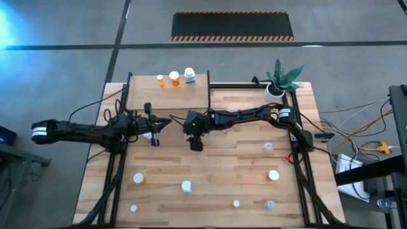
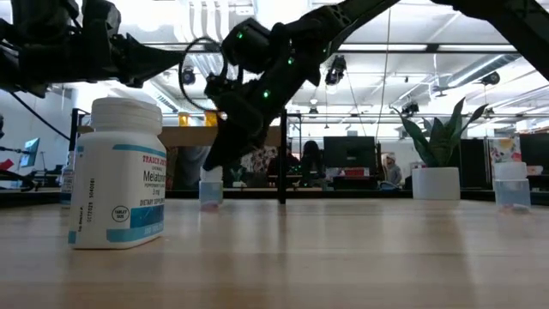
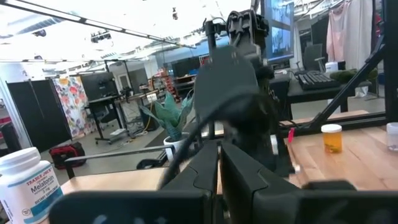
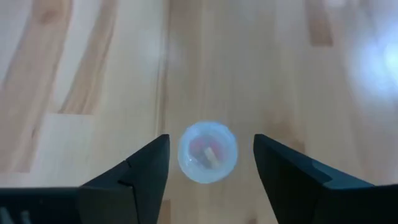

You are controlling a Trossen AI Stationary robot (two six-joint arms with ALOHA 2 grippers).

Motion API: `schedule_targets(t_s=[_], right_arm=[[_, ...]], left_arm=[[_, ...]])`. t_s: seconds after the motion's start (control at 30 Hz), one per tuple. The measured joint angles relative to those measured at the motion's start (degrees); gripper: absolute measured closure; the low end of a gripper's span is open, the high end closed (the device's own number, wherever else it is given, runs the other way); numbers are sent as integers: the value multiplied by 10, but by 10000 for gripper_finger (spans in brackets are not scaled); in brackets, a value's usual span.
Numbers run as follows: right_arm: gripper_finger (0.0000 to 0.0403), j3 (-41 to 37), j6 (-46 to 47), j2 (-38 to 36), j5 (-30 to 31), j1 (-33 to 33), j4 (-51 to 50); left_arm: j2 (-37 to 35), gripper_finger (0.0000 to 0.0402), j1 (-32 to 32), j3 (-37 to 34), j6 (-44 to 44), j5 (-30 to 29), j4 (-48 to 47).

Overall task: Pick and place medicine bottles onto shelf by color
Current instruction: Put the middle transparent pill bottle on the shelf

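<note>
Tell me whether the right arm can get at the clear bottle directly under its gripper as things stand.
Probably yes. The right gripper hangs open over the clear bottle, one of its fingers on each side, and nothing lies between them.

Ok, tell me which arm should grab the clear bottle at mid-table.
Right. The right gripper hangs open above the clear bottle, one finger on each side. The left gripper sits shut near the shelf.

Right claw (image 4: 211, 162) fingers wide apart, clear bottle (image 4: 207, 151) between, bare tabletop (image 4: 93, 74) around.
</note>
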Motion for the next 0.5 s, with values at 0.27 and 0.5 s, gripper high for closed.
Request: schedule_targets(t_s=[0.27,0.5], right_arm=[[196,-16,-49,-113,1,1,-83],[287,-218,-75,-268,28,0,7]], left_arm=[[18,400,0,1,-4,-1,-1],[53,400,0,7,-35,-1,0]])
